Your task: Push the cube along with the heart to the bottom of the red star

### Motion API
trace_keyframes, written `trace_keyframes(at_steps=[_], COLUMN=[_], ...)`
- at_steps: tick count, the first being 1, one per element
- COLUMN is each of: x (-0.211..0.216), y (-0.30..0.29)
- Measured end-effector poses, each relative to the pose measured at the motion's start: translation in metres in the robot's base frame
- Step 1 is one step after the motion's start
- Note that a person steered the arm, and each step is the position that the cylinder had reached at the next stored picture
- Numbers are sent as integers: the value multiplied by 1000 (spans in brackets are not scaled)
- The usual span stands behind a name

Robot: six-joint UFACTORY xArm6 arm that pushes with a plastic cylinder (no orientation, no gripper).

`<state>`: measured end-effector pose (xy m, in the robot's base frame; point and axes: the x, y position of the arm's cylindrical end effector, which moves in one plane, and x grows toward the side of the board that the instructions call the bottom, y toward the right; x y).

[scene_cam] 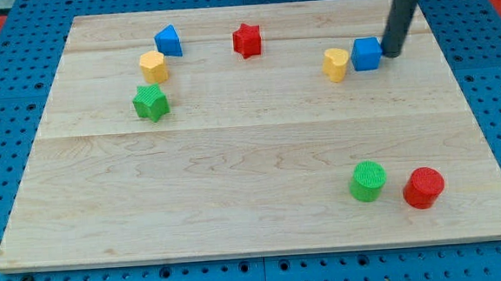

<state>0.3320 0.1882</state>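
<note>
A blue cube sits near the view's upper right, touching a yellow heart on its left. My tip is right against the cube's right side. The red star lies near the view's top centre, well to the left of the heart.
The wooden board holds a blue triangular block, a yellow hexagon-like block and a green star-like block at the upper left. A green cylinder and a red cylinder stand at the lower right.
</note>
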Motion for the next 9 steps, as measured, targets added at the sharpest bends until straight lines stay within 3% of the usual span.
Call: trace_keyframes(at_steps=[2,5,6,9], x=[17,-15,-17,8], y=[-97,-89,-137,-140])
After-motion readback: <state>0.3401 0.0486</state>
